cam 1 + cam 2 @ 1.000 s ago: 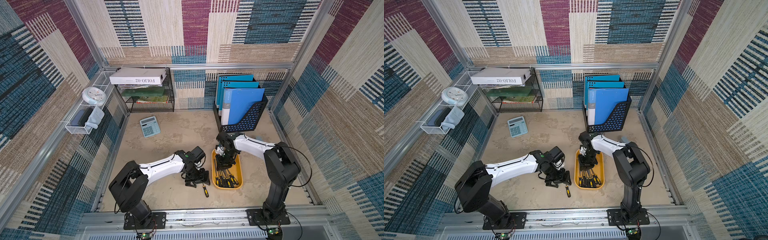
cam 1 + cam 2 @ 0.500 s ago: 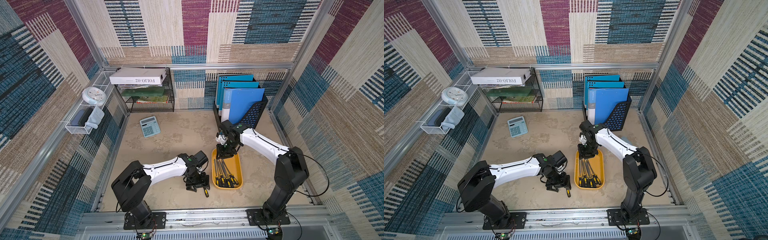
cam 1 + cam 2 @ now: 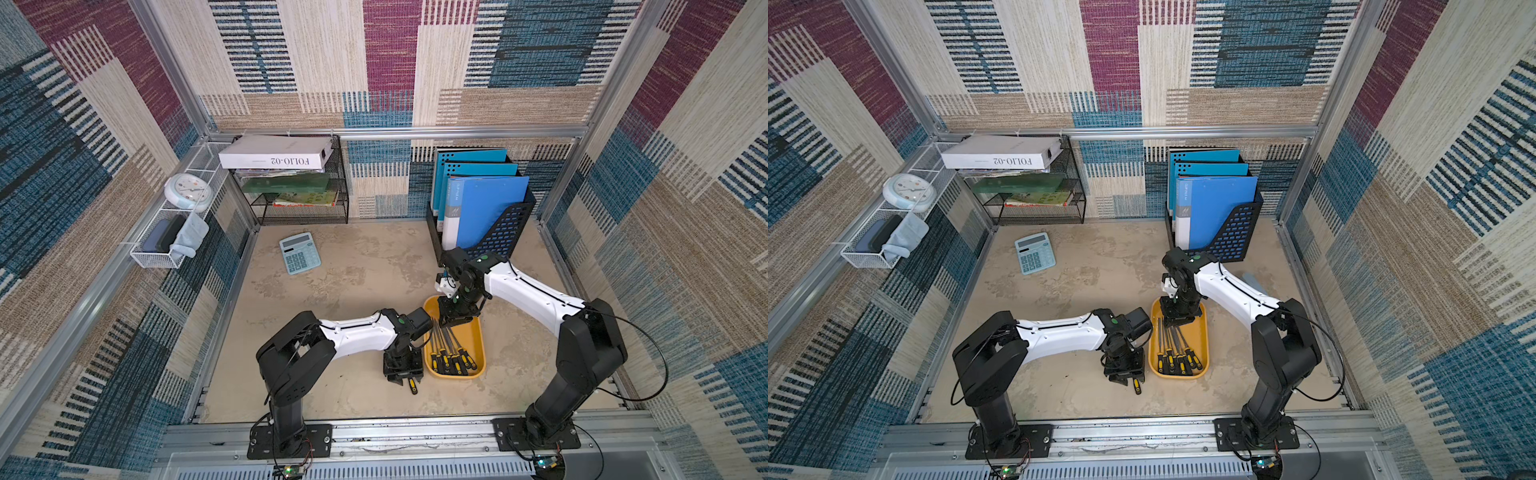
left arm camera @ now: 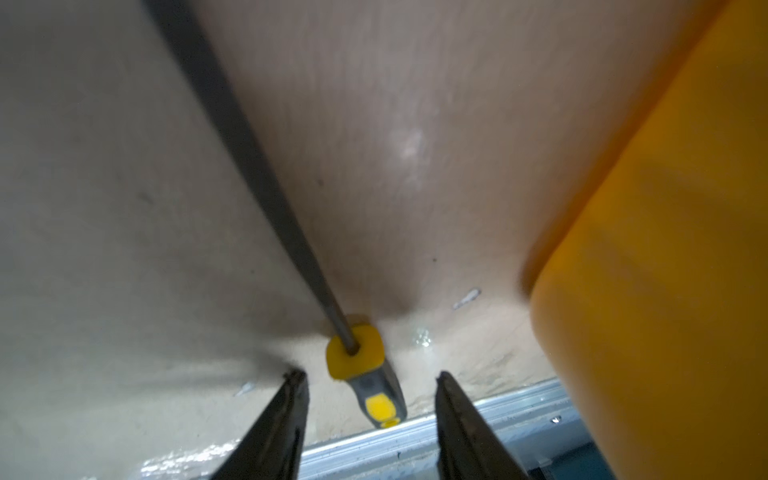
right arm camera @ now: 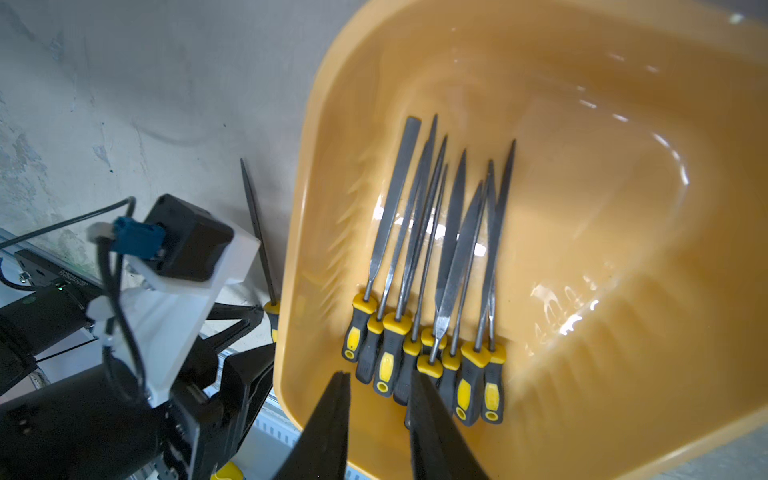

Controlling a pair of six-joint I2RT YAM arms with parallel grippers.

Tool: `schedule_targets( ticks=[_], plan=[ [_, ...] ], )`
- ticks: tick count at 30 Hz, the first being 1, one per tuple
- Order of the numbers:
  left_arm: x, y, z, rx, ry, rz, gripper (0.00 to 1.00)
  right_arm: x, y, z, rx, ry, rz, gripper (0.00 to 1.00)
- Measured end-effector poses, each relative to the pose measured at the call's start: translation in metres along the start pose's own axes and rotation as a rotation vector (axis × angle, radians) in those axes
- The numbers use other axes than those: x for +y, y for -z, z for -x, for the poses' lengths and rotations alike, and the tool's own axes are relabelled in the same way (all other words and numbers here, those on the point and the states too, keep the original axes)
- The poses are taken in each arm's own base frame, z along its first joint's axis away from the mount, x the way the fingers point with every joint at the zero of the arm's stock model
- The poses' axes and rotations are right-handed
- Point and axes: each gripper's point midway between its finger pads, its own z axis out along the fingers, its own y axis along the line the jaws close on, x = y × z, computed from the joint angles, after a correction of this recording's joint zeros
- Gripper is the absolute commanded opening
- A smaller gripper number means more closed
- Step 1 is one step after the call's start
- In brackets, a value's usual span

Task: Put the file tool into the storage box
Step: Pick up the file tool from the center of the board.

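- Storage box (image 3: pixel 473 332): shallow yellow-orange tray on the table (image 3: pixel 353 282), near its front edge and right of centre, long side running front-to-back.
- Inside it is a bunch of files (image 3: pixel 451 357) w/ black-and-yellow handles. Handles lie toward the table's front edge and blades fan toward the back. Several overlap, as the right wrist view shows (image 5: pixel 436 270).
- One file tool (image 3: pixel 412 386) is outside the box. It lies flat on the table just beside the box's left wall, by the box's front-left corner. Its handle points to the front edge and its thin blade to the back, approx parallel to the box.
- L gripper (image 3: pixel 405 379) is down over that file's handle end, pointing at the table.
- Left wrist view (image 4: pixel 370 373): jaws partly open w/ one finger each side of the handle. There's a clear gap on both sides, so nothing is gripped.
- R gripper (image 3: pixel 452 323) hangs over the box's back end, pointing down.
- Right wrist view (image 5: pixel 380 376): jaws only narrowly apart, box floor shows btwn them, nothing held. The tips don't touch the files.
- Calculator (image 3: pixel 300 252) lies flat toward the table's back-left.
- Black perforated folder holder (image 3: pixel 498 232) w/ blue folders (image 3: pixel 478 199) stands at the back-right corner.
- Black mesh rack (image 3: pixel 303 208) stands at the back-left corner, w/ a white carton (image 3: pixel 274 153) lettered "FOLIO-02" on top.
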Motion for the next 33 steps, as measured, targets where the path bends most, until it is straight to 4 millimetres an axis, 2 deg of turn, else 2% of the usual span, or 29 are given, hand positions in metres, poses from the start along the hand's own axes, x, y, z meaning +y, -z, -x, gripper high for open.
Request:
schedule_targets(
  ticks=[3, 6, 10, 14, 21, 27, 33],
  plan=[
    [0.004, -0.004, -0.004, 0.021, 0.006, 0.022, 0.30, 0.000, 0.001, 0.000, -0.004, 0.009, 0.001, 0.29],
    [0.009, -0.004, -0.006, 0.032, 0.015, 0.046, 0.11, 0.001, 0.003, 0.000, -0.011, 0.021, 0.003, 0.29],
    [0.010, 0.000, -0.006, 0.026, 0.003, 0.048, 0.01, 0.003, 0.003, 0.001, -0.017, 0.027, 0.012, 0.28],
    [0.023, 0.017, -0.006, -0.014, -0.021, 0.069, 0.00, 0.010, 0.004, 0.002, -0.028, 0.034, 0.053, 0.33],
    [-0.001, 0.063, -0.022, -0.067, -0.232, -0.085, 0.00, 0.044, 0.018, 0.002, -0.104, 0.017, 0.266, 0.38],
    [-0.014, 0.074, -0.033, -0.036, -0.333, -0.163, 0.00, 0.067, 0.016, -0.002, -0.130, -0.066, 0.461, 0.38],
    [-0.022, 0.077, -0.034, -0.023, -0.355, -0.185, 0.00, 0.071, 0.009, -0.003, -0.121, -0.113, 0.509, 0.35]
  ],
)
